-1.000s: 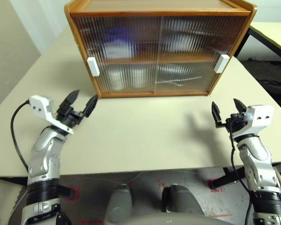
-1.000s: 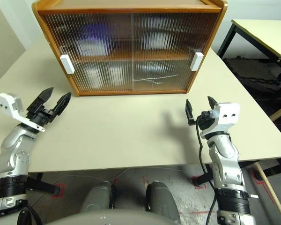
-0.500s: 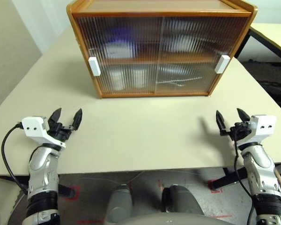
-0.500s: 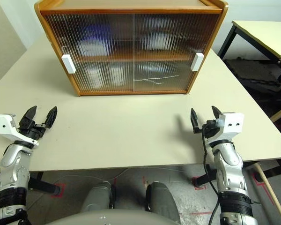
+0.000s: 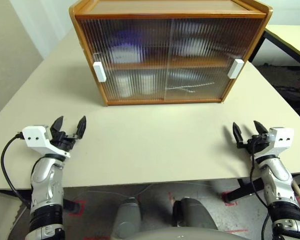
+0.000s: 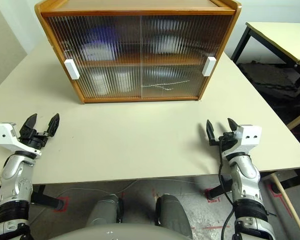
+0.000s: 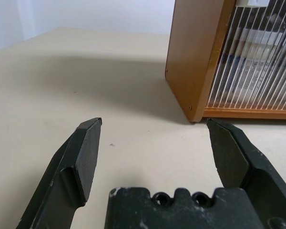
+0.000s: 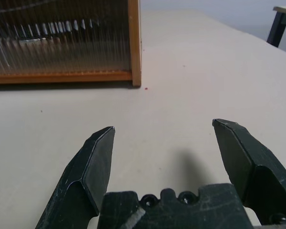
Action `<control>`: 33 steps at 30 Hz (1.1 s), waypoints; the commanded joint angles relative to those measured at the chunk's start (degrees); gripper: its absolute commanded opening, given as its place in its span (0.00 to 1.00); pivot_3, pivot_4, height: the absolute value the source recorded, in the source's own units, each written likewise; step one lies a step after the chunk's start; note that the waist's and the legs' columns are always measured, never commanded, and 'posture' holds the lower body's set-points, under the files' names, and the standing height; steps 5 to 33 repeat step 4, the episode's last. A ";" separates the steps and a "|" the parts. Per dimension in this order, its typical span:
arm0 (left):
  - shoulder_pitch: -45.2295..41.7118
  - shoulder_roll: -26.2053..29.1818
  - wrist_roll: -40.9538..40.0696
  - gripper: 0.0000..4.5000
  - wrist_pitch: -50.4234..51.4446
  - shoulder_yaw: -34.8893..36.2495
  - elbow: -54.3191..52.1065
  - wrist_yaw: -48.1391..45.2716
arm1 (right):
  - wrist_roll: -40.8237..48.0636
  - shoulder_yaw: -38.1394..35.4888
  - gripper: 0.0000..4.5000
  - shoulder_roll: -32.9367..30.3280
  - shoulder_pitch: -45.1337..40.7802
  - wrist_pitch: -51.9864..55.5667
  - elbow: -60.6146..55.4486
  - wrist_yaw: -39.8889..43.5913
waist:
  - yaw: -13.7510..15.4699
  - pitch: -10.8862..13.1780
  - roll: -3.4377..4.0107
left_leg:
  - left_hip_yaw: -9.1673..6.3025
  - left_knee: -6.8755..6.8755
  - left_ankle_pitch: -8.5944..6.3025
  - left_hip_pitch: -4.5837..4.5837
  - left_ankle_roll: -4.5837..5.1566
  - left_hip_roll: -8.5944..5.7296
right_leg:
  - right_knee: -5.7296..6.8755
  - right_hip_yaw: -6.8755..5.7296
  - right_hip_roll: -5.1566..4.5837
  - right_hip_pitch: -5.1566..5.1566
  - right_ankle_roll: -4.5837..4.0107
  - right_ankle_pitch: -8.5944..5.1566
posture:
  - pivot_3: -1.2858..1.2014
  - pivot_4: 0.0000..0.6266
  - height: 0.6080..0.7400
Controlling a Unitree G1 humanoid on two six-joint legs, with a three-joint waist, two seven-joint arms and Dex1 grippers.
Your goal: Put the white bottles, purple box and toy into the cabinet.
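A beige table [image 5: 155, 145] carries the cabinet [image 5: 167, 50], both sliding doors closed. The left gripper [image 5: 68, 127] and right gripper [image 5: 247, 131] hover near its front edge, fingers spread wide, holding nothing.

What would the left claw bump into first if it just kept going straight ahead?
Probably the cabinet: the open left gripper points over bare table toward its near left corner. Depth is unclear; it might slip past.

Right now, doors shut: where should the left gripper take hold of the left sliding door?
Probably the white handle at the outer edge of the left door. It stands proud of the ribbed panel, the one graspable part. Bring the left gripper, fingers open, straight in from the front and straddle it side to side, then slide toward the centre.
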 commanded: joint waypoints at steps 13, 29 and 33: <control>-0.71 -0.09 0.05 1.00 1.24 -1.00 -1.66 0.18 | 0.61 0.14 0.99 0.79 -1.50 -2.34 2.76 0.53 | -0.03 -0.07 -0.02 | 0.00 0.01 0.00 0.07 0.00 0.01 | 0.01 0.01 -0.01 0.04 -0.01 0.00 | 0.55 0.01 1.00; -0.71 -0.09 0.05 1.00 1.24 -1.00 -1.66 0.18 | 0.61 0.14 0.99 0.79 -1.50 -2.34 2.76 0.53 | -0.03 -0.07 -0.02 | 0.00 0.01 0.00 0.07 0.00 0.01 | 0.01 0.01 -0.01 0.04 -0.01 0.00 | 0.55 0.01 1.00; -0.71 -0.09 0.05 1.00 1.24 -1.00 -1.66 0.18 | 0.61 0.14 0.99 0.79 -1.50 -2.34 2.76 0.53 | -0.03 -0.07 -0.02 | 0.00 0.01 0.00 0.07 0.00 0.01 | 0.01 0.01 -0.01 0.04 -0.01 0.00 | 0.55 0.01 1.00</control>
